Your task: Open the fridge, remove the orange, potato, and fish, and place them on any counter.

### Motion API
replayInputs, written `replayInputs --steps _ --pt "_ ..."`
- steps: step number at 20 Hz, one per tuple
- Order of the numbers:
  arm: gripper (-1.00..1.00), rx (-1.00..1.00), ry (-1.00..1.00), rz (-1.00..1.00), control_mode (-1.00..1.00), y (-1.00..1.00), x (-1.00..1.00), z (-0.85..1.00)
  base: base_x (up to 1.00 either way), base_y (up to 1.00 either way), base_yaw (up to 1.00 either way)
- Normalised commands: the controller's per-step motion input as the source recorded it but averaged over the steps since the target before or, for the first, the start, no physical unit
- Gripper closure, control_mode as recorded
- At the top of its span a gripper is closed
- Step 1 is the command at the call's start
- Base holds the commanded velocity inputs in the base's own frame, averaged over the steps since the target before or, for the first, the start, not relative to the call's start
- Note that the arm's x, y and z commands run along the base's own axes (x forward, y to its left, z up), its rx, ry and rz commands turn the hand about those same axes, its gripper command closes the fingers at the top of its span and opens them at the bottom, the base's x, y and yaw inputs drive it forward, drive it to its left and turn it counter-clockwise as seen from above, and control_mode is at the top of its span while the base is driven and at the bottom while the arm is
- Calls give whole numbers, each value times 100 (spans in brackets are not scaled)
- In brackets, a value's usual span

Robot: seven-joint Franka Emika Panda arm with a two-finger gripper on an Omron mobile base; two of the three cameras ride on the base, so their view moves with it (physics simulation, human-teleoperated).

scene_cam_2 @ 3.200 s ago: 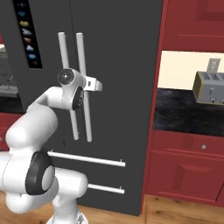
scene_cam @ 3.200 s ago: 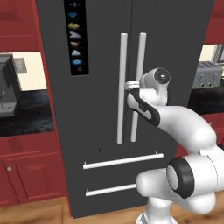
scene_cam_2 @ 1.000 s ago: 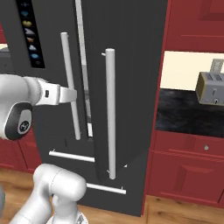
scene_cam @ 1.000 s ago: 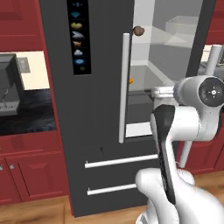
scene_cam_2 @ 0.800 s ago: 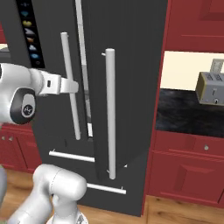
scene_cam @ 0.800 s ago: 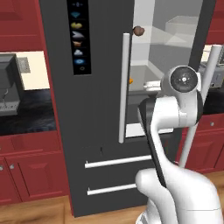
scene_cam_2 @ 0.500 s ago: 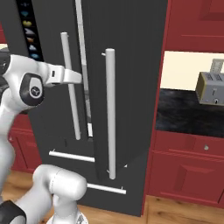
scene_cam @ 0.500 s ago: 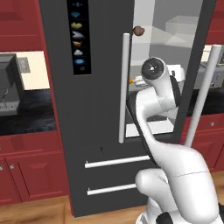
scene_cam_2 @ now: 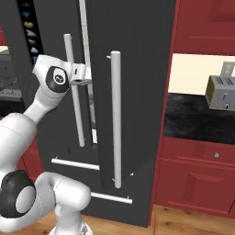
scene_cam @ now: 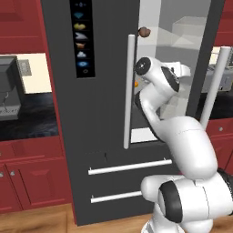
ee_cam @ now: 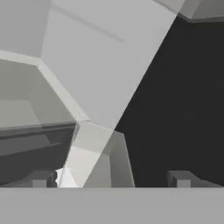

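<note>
Left base view puts my gripper (scene_cam: 184,72), jaws wide and empty, inside the tall charcoal-grey fridge (scene_cam: 100,113), right door swung open. A small tan-brown potato (scene_cam: 144,32) sits at upper centre: probably firm, light, best pinched across its middle. White walls and glass shelves crowd in close.

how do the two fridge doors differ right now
The left fridge door is shut and flush with the cabinets; the right fridge door is swung open, showing the white interior. The left door carries a black icon panel; the right door's face is plain. Both are charcoal grey with long white rod handles.
</note>
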Motion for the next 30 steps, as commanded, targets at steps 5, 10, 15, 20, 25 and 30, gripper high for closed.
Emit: replayInputs --steps 5,10,15,20,25,30 --pt "-100 -9 0 -23 -100 -100 -43 -23 0 0 0" --pt "-100 -5 0 -25 -100 -100 -61 -3 0 0 0" --pt "-100 -2 -9 -14 -100 -97 -58 0 0 0 0" --pt "-100 0 -28 13 -100 48 -83 0 0 0 0" --pt "-100 1 -3 44 -100 100 -13 5 0 0 0" --pt "-100 8 3 64 -100 99 0 2 0 0 0"
